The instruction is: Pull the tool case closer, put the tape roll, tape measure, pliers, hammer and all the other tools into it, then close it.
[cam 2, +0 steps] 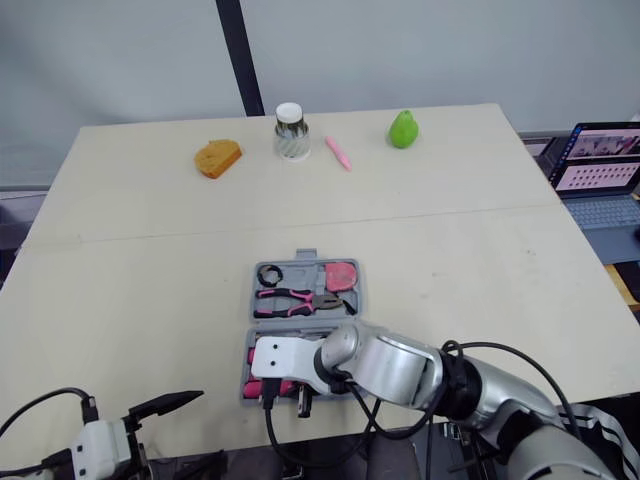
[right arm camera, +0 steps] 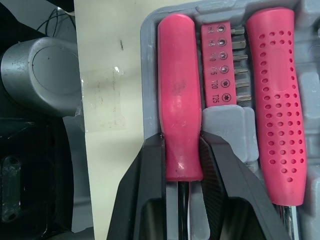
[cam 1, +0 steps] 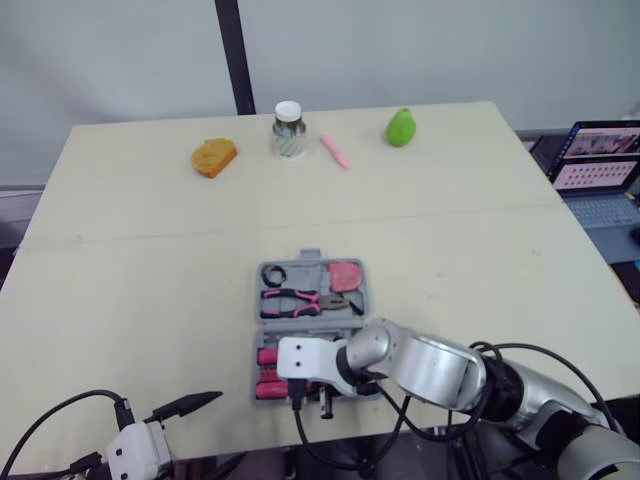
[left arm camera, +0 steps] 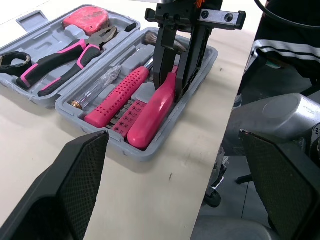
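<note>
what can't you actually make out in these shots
Head views: the right arm covers the near half of the tool case, hiding most tools there.
Right wrist view: the right claw, shut on the smooth pink handle, hides that tool's head.
Head views: the laptop is cut by the picture edge; its screen is too small to read.
Head views: what is in the jar is too small to tell.

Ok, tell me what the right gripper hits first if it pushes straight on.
The right gripper is clamped on the pink handle lying in the case, so its fingertips would probably meet the case floor beside the handle first; the depth left is unclear.
</note>
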Robot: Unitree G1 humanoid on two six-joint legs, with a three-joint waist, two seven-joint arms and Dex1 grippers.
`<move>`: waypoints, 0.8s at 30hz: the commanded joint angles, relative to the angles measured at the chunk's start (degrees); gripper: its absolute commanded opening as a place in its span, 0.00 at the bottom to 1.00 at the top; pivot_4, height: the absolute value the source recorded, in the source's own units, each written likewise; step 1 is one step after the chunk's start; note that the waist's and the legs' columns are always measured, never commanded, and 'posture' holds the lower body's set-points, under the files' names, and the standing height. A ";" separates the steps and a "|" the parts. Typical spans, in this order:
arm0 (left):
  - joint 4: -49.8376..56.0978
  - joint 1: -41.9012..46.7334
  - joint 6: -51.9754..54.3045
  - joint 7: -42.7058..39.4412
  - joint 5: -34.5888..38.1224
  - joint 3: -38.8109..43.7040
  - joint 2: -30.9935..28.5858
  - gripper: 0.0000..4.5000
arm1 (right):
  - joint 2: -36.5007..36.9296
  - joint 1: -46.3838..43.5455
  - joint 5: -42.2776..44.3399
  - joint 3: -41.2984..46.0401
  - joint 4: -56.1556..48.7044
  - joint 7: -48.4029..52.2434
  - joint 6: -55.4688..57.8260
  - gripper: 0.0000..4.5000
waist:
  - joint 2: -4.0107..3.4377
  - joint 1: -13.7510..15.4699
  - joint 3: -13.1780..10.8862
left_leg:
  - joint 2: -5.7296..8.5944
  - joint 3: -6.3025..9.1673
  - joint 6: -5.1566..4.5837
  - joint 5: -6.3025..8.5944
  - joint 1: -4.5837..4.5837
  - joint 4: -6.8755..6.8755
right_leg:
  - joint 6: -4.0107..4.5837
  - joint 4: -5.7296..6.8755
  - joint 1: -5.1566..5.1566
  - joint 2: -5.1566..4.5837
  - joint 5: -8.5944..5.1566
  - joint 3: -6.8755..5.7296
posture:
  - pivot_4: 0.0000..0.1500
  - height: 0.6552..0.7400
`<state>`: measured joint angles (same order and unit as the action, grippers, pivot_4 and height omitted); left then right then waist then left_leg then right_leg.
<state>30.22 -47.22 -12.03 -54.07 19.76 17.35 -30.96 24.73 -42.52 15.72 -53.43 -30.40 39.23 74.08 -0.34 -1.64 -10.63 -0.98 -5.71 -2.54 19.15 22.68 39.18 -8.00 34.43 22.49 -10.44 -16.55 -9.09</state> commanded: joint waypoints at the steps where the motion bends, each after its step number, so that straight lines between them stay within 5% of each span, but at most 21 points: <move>1: -0.22 0.01 -1.12 0.29 -0.04 -0.19 0.05 1.00 | -0.06 -0.82 0.39 2.01 -1.40 -0.64 0.38 0.50 | 0.00 0.01 0.00 | -0.01 0.00 0.00 0.00 0.00 0.00 | 0.00 0.01 0.00 0.00 0.00 0.00 | 1.00 1.00; 6: -0.03 -0.21 -0.93 0.41 0.15 -0.24 -0.04 1.00 | 0.49 -1.54 3.93 7.09 -4.90 0.69 3.09 0.98 | 0.00 0.03 0.00 | 0.01 0.00 0.00 0.00 0.01 0.00 | 0.00 0.01 0.01 -0.01 0.00 0.01 | 1.00 1.00; 12: 0.23 -0.38 -0.71 0.54 0.26 -0.33 0.00 1.00 | 0.74 -0.79 9.66 12.95 -9.26 1.73 6.13 0.98 | 0.00 0.04 0.00 | -0.02 0.02 0.02 0.03 0.02 -0.01 | 0.01 0.00 0.02 0.01 -0.01 -0.01 | 1.00 1.00; 19: 0.46 0.09 -0.33 0.75 0.35 -0.79 -0.09 1.00 | 1.44 9.37 6.19 16.04 -7.64 -0.19 -13.41 0.98 | 0.09 0.05 0.05 | 0.00 0.00 0.01 0.03 0.04 0.00 | 0.01 0.00 0.02 0.02 -0.01 -0.01 | 1.00 1.00; 24: 0.34 0.91 0.06 0.85 0.54 -0.92 -0.50 1.00 | 0.85 16.11 3.61 17.00 -2.76 0.75 -25.53 0.48 | 0.16 0.05 0.09 | 0.03 -0.09 -0.02 0.00 0.03 -0.01 | 0.00 -0.01 0.01 0.01 0.00 0.01 | 1.00 1.00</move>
<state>30.23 -46.29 -11.77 -53.34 19.81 16.80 -31.26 26.08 -26.94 20.59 -37.43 -33.43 39.54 53.43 -0.17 -1.58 -10.54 -0.95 -5.80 -2.57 19.14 22.71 39.17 -8.00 34.43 22.50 -10.43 -16.54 -9.07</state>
